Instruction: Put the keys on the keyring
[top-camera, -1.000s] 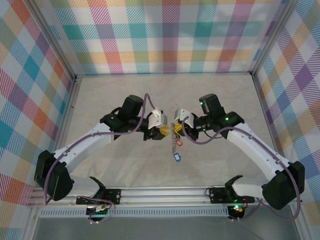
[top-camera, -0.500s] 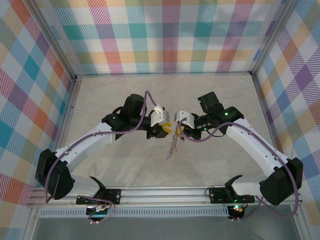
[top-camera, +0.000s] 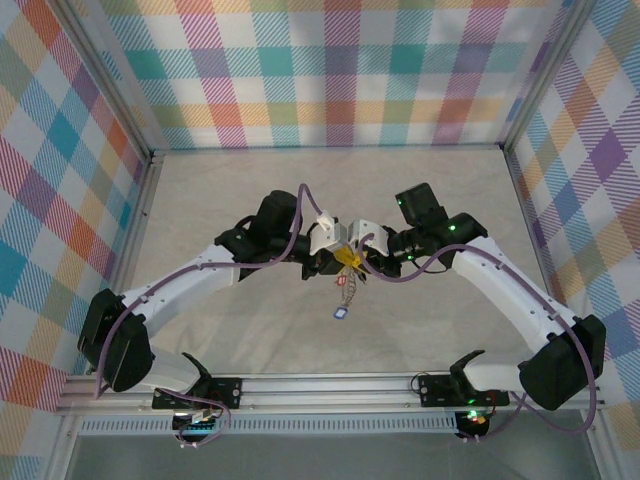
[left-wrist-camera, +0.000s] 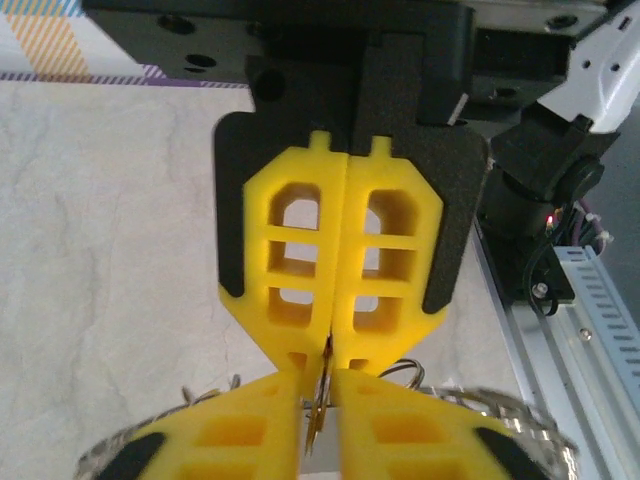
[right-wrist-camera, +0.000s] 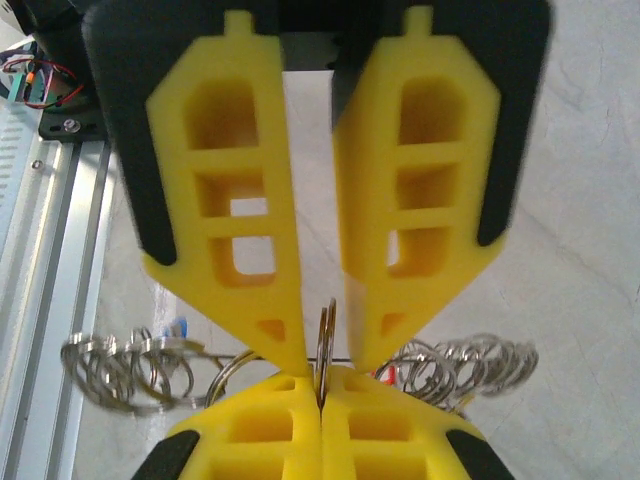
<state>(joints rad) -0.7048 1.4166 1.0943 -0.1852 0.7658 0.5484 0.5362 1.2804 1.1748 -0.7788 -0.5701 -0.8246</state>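
Bare counter (top-camera: 230, 190) lies open all round, and the checked walls (top-camera: 60, 170) and near rail (top-camera: 330, 384) stand well apart from the work. At mid-counter the left hand (top-camera: 334, 257) is closing, its tips either side of what looks like the keyring (right-wrist-camera: 325, 322), seen edge-on. The right hand (top-camera: 357, 262) meets it tip to tip, clamped on that thin hoop. From above, keys (top-camera: 343, 288) and a blue tag (top-camera: 341, 313) hang beneath the hands. The wrist views add silver coils (right-wrist-camera: 125, 365) on either side.

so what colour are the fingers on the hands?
Yellow fingers with black outer backing; the right wrist view shows them best.
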